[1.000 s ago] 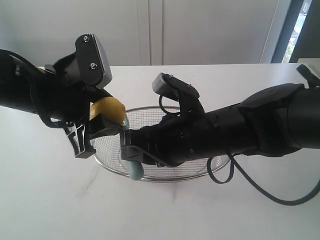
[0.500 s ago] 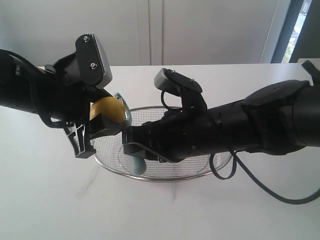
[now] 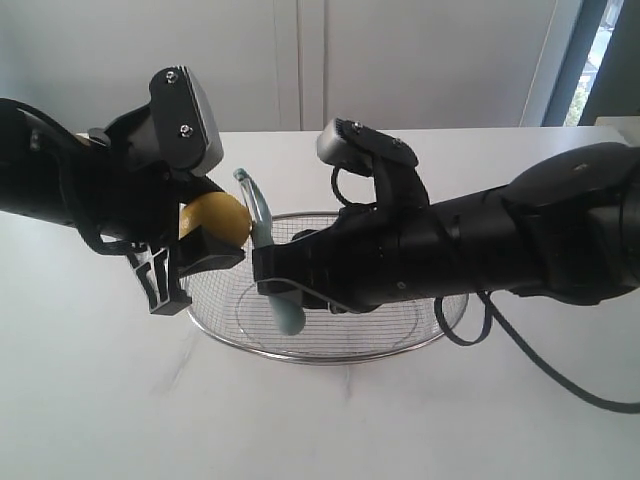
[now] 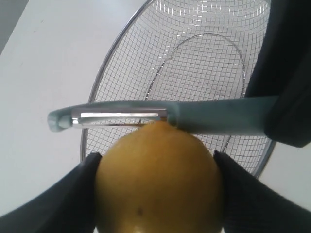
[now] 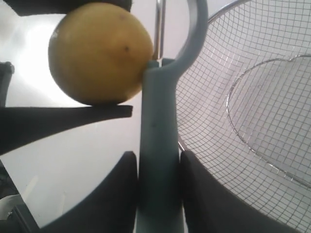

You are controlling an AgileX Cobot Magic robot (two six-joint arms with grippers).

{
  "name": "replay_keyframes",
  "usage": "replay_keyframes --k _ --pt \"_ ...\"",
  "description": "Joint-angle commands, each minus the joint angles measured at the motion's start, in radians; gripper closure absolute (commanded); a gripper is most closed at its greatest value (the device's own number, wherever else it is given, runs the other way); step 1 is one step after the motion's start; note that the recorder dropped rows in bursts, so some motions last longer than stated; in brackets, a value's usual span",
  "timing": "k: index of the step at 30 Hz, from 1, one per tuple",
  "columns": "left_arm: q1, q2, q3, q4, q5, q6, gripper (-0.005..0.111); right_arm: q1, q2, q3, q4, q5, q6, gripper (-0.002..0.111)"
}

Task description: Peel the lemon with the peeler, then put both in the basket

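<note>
clamping the lemon (image 3: 220,216) firmly, the jaws of the left gripper (image 4: 158,196) hold it raised over the rim of the basket (image 3: 330,358). the right gripper (image 5: 158,194) pinches the peeler (image 5: 158,121) by its teal handle, blade touching the fruit's side. best: press lightly, draw steadily along the curve, lemon held rigid.

Plain indoor room, prob. lab/office.
White counter (image 3: 90,400), pale wall panels (image 3: 420,60) behind far edge, dark-framed window (image 3: 603,40) at far-right corner.
</note>
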Motion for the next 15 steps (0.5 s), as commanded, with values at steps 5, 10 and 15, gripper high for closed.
replay_keyframes --k 5,10,15 --pt "0.0 -0.006 0.007 -0.013 0.008 -0.008 0.107 0.0 -0.081 -0.002 -0.088 -0.012 0.064 0.108" --pt "0.0 -0.006 0.007 -0.013 0.008 -0.008 0.107 -0.002 -0.15 -0.002 -0.269 -0.034 0.216 0.108" --pt "0.0 -0.006 0.007 -0.013 0.01 -0.008 0.107 -0.002 -0.244 -0.002 -0.534 -0.032 0.453 0.108"
